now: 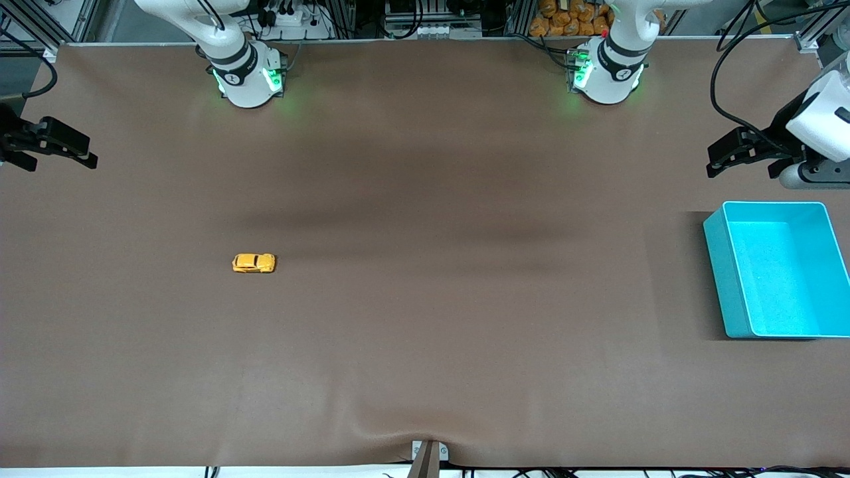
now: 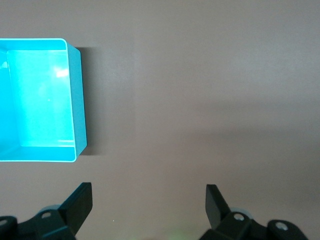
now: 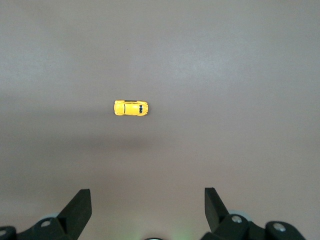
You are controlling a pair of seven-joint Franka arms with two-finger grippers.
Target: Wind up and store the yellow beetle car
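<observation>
You see a big brown table (image 1: 425, 318). It fills almost the whole front view, and both arms stand at its top edge.

Next in size is the teal bin (image 1: 773, 269). It sits on the table at the left arm's end. It looks hollow inside, with nothing in it that you can see. In the left wrist view the bin (image 2: 77, 100) shows its wall and rim, and bare table lies beside it.

Your left gripper (image 1: 740, 154) hangs over the table at the left arm's end, just above the bin in the front view. Its two fingers (image 2: 80, 202) stand wide apart and hold nothing.

Your right gripper (image 1: 50, 143) hangs over the table edge at the right arm's end. Its fingers (image 3: 80, 207) also stand wide apart and hold nothing.

The smallest thing is the yellow car (image 1: 254, 263). It rests on the table toward the right arm's end, well apart from the bin and from both grippers. It seems to sit on its wheels, though it is too tiny to be sure. The right wrist view shows the car (image 3: 131, 108) from above, alone on the table.
</observation>
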